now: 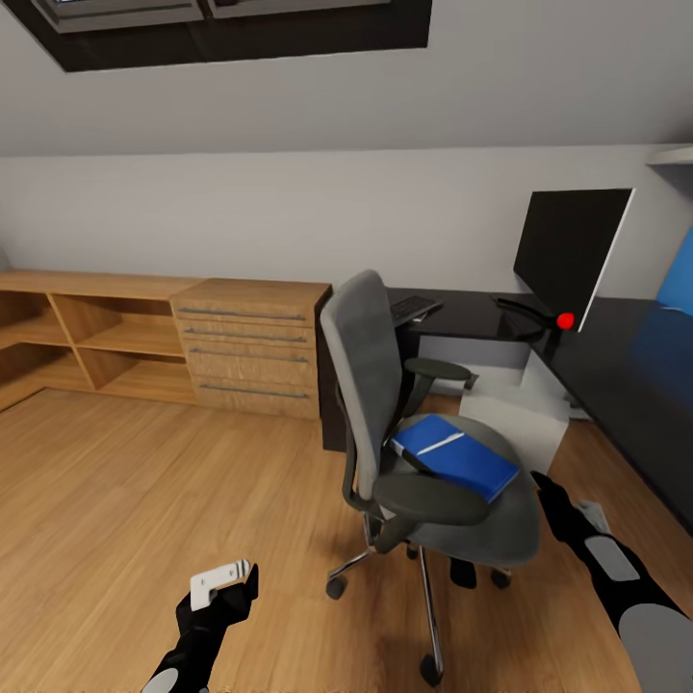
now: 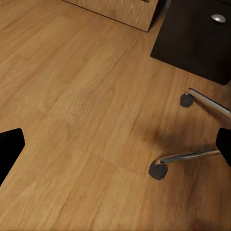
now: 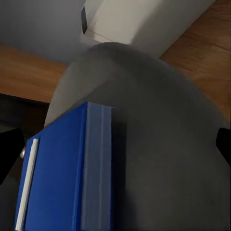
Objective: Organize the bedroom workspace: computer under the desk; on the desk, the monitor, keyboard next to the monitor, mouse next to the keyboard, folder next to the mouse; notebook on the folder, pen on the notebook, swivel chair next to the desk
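Note:
The grey swivel chair stands mid-room, in front of the black desk. A bright-blue folder lies on its seat with a white pen across it. My right gripper hovers open just right of the seat; its wrist view looks onto the folder, the pen and the seat. My left gripper is open, low over the floor left of the chair. The monitor and the keyboard are on the desk. The computer sits under it. Notebook and mouse are out of view.
A light-wood dresser and open shelves line the back wall. The left wrist view shows wood floor, the chair's chrome legs and castors, and a black desk drawer with a silver knob. A blue panel backs the desk.

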